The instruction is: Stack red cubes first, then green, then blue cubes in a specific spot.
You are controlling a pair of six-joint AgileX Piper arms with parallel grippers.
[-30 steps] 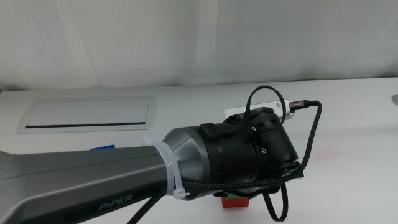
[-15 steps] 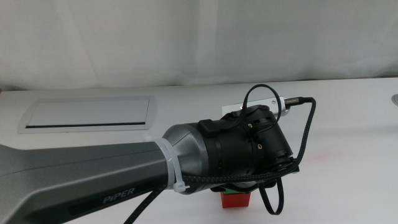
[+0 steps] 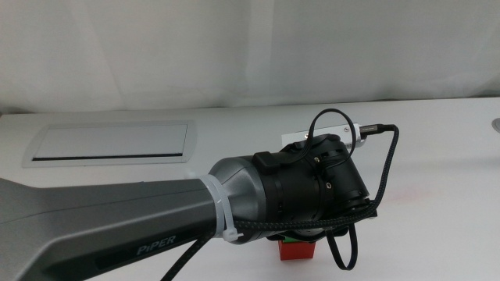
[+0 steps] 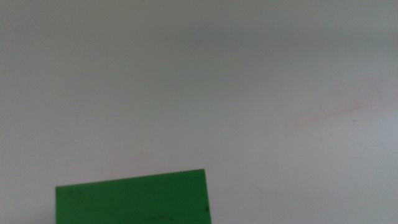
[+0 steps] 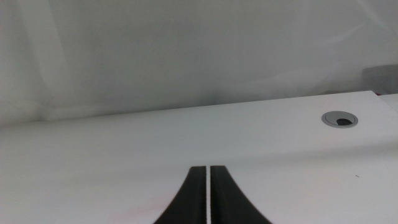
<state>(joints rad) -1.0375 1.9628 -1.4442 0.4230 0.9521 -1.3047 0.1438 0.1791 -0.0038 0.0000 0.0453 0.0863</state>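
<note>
Counter [image 3: 437, 133]: white, pale wall behind.
Left gripper [image 3: 301, 238]: hidden under its wrist housing; opening cannot be told.
Green cube [image 3: 295, 241]: directly beneath the left gripper, set on the red cube [image 3: 297, 251], second tier of the stack.
Blue cube: not visible.
Right gripper [image 5: 207, 199]: jaws closed, empty, waiting well apart.

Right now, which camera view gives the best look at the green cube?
The left wrist view shows the green cube best: one broad flat face fills the lower part, unobstructed. The middle view shows only a thin green strip above the red cube, mostly hidden under the left arm's wrist. The right wrist view shows none of it.
</note>
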